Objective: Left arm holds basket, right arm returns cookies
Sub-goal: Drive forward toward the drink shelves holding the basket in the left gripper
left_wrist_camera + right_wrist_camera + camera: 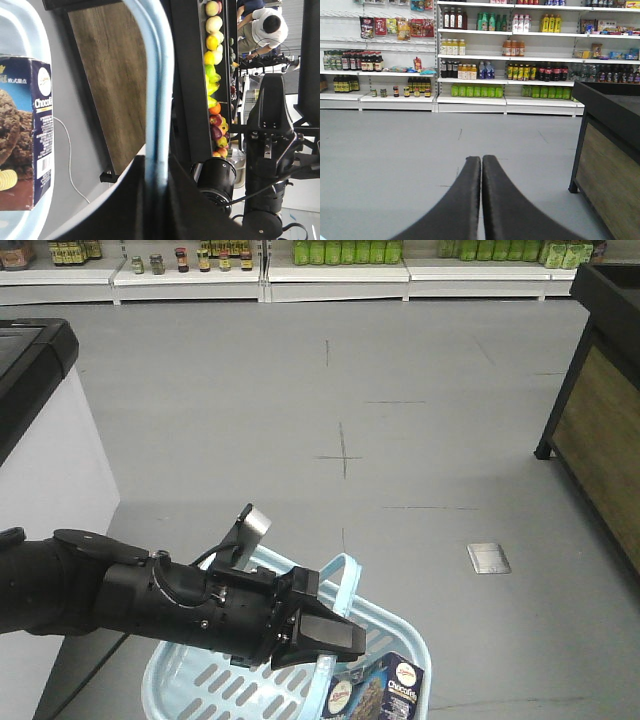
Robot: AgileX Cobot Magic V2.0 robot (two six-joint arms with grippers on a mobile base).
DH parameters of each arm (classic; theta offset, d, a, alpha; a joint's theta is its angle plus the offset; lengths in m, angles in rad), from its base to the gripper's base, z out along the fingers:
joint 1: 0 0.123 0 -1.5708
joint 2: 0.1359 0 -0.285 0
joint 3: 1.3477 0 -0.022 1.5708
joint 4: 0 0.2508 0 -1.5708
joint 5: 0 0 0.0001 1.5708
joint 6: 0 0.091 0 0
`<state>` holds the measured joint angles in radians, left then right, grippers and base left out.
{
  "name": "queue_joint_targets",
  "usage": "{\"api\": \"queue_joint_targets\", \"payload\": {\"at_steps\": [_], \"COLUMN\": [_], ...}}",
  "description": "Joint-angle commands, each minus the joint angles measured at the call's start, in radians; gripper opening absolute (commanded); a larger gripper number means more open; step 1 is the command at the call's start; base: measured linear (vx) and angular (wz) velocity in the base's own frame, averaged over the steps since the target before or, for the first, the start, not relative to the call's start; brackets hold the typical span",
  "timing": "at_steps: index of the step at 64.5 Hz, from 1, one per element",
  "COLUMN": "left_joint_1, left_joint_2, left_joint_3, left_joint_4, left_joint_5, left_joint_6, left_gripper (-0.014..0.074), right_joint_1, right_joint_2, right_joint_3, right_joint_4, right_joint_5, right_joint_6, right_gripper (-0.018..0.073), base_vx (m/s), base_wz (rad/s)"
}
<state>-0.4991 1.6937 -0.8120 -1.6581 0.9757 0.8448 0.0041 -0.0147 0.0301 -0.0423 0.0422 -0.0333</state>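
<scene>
You're seeing the left claw (335, 635) clamping shut on the handle (345, 575) of the basket (165, 675). The left-wrist view is showing that handle running straight into the closed jaws. The cookies (385, 690) are lying inside the basket at its right end, with the carton's lower part running off the frame bottom. The right claw (481, 159) is sitting fully closed, fingers touching, gripping nothing, and facing the shelves (480, 75) across the grey floor (395, 150).

Around you, a black stand (610, 150) with a wood side is flanking the right, and a white cabinet (50, 460) is flanking the left. A metal plate (488, 558) is lying in the floor ahead.

The left arm (150, 595) is covering the basket's far left rim in the front view. The basket is hanging clear of the floor.

Only the left-wrist view is showing the right arm (270, 130), a fruit rack (214, 75), a person (265, 25) in white bending over behind it, and a white cable (70, 165) on the floor. The carton lettering is getting cut off there.
</scene>
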Motion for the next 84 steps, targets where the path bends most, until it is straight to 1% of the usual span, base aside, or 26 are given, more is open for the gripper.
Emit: {"api": "queue_joint_targets", "payload": {"at_steps": [1,32,84], "left_joint_1": [-0.001,-0.001,-0.001], "left_joint_2": [-0.048,-0.048,-0.048], "left_joint_3": [-0.028,-0.028,-0.028], "left_joint_4": [-0.071,-0.071,-0.071], "left_joint_5": [0.073,0.073,0.073], "left_joint_6": [0.004,0.004,0.004], "left_gripper": [-0.0006,-0.0006,-0.0006], "right_joint_1": [0.000,0.000,0.000], "right_joint_2": [-0.007,-0.007,-0.007], "right_joint_3": [-0.001,-0.001,-0.001], "right_joint_4": [-0.005,-0.005,-0.005], "right_joint_5": [-0.073,-0.072,-0.073], "right_joint_6": [-0.001,-0.001,-0.001], "right_gripper": [-0.0008,-0.0008,-0.0008], "base_vx": [0.40,0.40,0.40], "base_wz": [-0.06,-0.05,0.06]}}
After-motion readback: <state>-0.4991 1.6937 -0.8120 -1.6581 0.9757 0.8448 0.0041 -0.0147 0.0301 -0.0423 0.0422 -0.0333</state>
